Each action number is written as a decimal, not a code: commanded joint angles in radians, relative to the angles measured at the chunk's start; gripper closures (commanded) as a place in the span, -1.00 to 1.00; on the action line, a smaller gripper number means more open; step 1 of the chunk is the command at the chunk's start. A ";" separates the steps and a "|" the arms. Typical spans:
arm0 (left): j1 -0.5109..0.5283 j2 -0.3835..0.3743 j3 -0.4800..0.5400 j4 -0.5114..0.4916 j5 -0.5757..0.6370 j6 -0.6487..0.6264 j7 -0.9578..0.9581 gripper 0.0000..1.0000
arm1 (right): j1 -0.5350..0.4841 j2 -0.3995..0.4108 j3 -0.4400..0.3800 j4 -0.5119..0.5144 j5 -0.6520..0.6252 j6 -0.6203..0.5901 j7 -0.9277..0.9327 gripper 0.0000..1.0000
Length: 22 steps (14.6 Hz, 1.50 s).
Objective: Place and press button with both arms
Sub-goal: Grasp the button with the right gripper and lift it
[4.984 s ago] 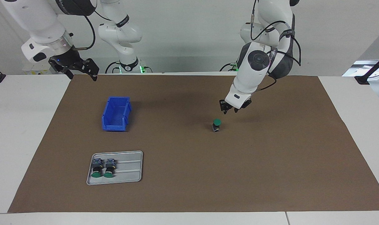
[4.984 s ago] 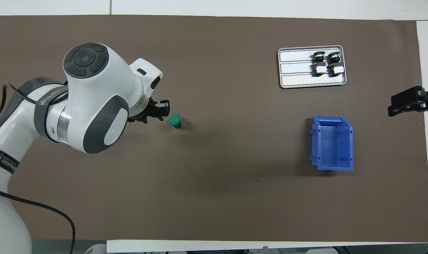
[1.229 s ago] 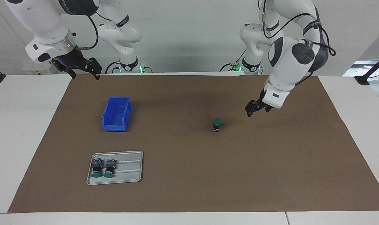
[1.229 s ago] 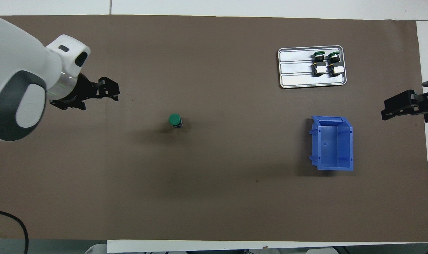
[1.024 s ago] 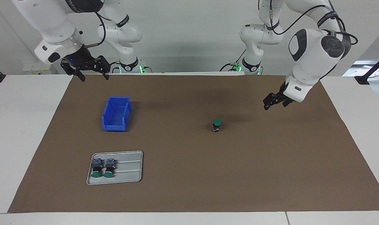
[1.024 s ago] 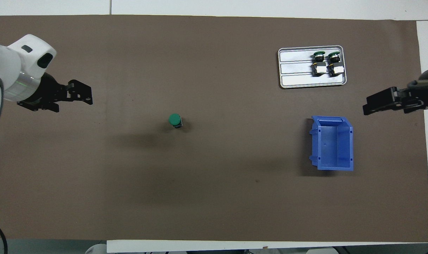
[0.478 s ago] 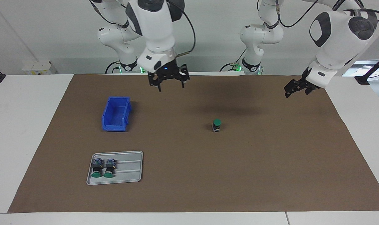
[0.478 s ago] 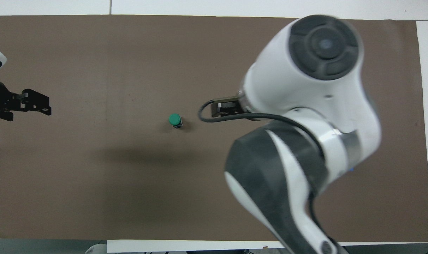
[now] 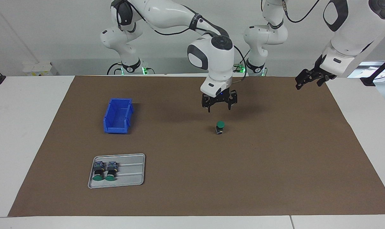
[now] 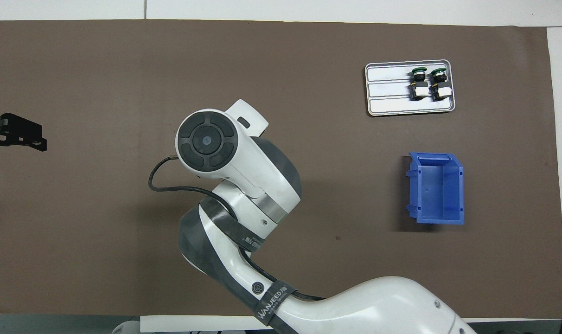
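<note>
The right arm (image 10: 244, 185) reaches in from five o'clock, covering the mat's (image 10: 123, 255) centre. Tray (image 10: 387, 88) at two o'clock, blue bin (image 10: 436, 188) at three, left gripper (image 10: 33, 139) at nine.

Bright, even light falls from above. Soft, diffuse shadows lie on the brown mat (image 9: 275, 165) under the right arm (image 9: 211, 60) and beside the blue bin (image 9: 118, 116). Both views look sharp; the tray (image 10: 387, 99) perhaps shows faint glare.
</note>
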 commanded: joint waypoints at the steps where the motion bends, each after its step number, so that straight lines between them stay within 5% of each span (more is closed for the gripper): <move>1: 0.001 -0.011 0.002 0.011 0.011 -0.020 0.013 -0.99 | 0.011 0.056 -0.003 0.001 -0.055 0.084 0.007 -0.98; 8: 0.002 -0.017 0.002 0.005 0.011 -0.029 0.015 -0.99 | 0.006 0.036 0.000 -0.194 -0.112 0.251 -0.004 -0.97; 14: 0.002 -0.019 0.001 0.005 0.011 -0.024 0.010 -1.00 | 0.012 0.029 0.003 -0.234 -0.111 0.301 -0.004 -0.22; 18: -0.001 -0.019 -0.001 0.005 0.011 -0.026 0.005 -1.00 | 0.009 0.027 0.003 -0.216 -0.106 0.272 -0.005 1.00; 22: -0.001 -0.019 -0.001 0.005 0.011 -0.021 0.004 -1.00 | -0.007 0.006 -0.001 -0.148 -0.114 0.158 -0.005 1.00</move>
